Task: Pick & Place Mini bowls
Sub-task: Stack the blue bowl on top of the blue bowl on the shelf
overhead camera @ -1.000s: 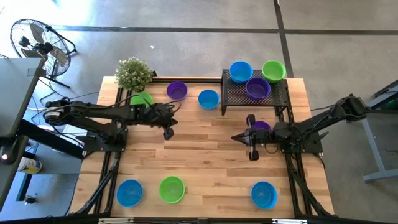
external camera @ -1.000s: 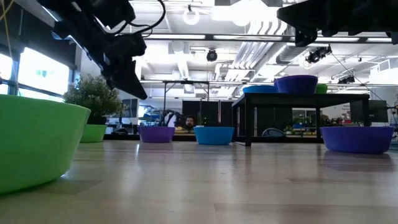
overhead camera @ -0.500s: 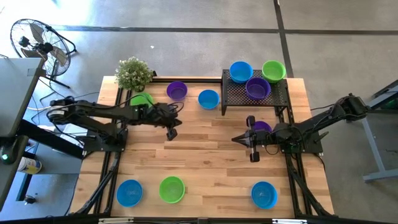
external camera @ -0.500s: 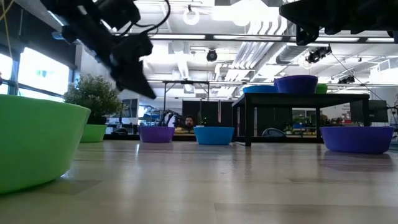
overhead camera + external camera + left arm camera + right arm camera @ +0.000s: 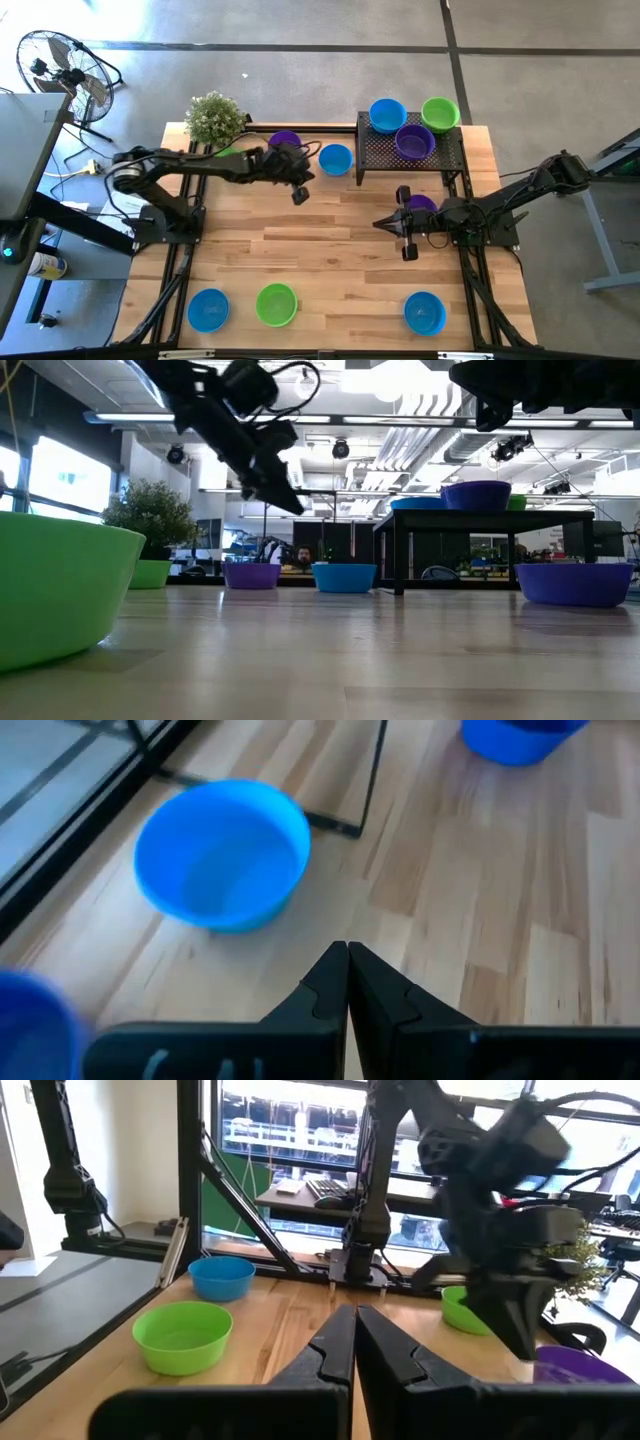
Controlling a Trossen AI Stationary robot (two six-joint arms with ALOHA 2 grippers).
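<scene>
High view: the left end effector [image 5: 299,193] hangs above the desk [image 5: 330,250] near its far edge, just beside a blue bowl [image 5: 335,158] and a purple bowl [image 5: 285,143]. The right end effector [image 5: 404,222] hovers toward the right edge, next to another purple bowl [image 5: 421,205]. The black mesh stand [image 5: 440,153] at the far right corner carries three bowls: blue [image 5: 387,114], green [image 5: 440,112], purple [image 5: 414,141]. Along the near edge sit a blue bowl [image 5: 208,309], a green bowl [image 5: 277,304] and another blue bowl [image 5: 424,312]. A potted plant [image 5: 214,117] stands at the far left corner, with a green bowl [image 5: 222,152] partly hidden beside it.

Low view: the left end effector [image 5: 283,497] hangs in the air, well clear of the desk top and holding nothing. A large green bowl [image 5: 60,590] fills the near left.

Left wrist view: fingers [image 5: 322,985] pressed together, empty, with a blue bowl [image 5: 222,854] on the wood just beyond the tips.

Right wrist view: fingers [image 5: 383,1342] closed tip to tip, empty. A green bowl [image 5: 182,1336] and a blue bowl [image 5: 221,1276] lie ahead.
</scene>
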